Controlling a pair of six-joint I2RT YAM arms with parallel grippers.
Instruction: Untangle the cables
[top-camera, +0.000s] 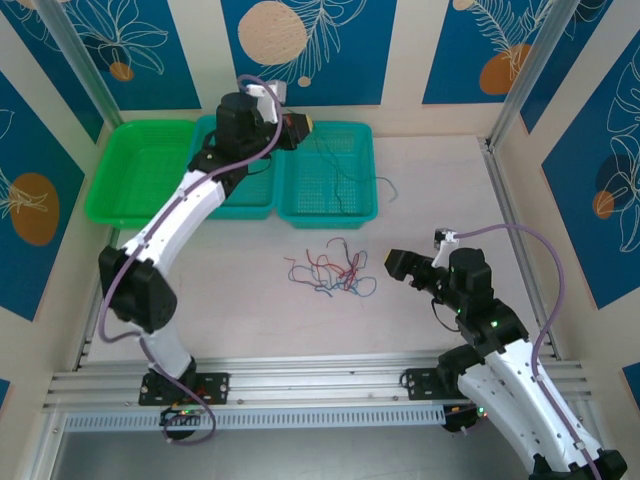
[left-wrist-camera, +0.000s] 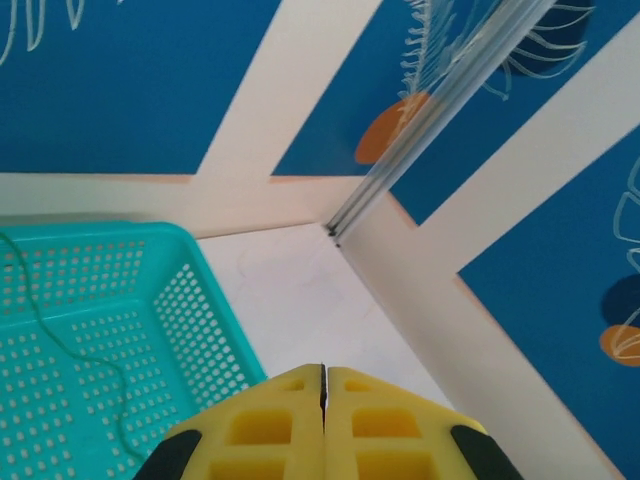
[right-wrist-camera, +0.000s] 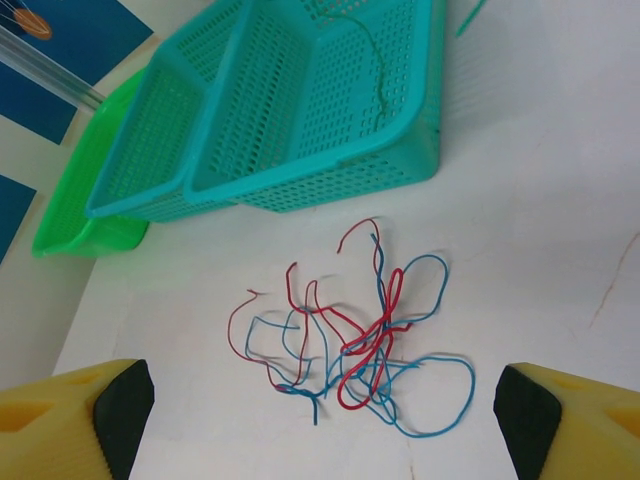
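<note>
Top cam: cables (top-camera: 330, 270) sit tangled mid-bench (top-camera: 450, 200), right hand (top-camera: 393, 265) near them at their 3 o'clock, teal basket (top-camera: 325, 215) at 12. Right wrist cam adds detail: red + blue strands knotted together, fingers spread wide, holding nothing. Left wrist cam: left hand (left-wrist-camera: 323, 400) w/ fingers pressed together, above the basket's edge, thin green wire (left-wrist-camera: 60, 340) lying inside.
</note>
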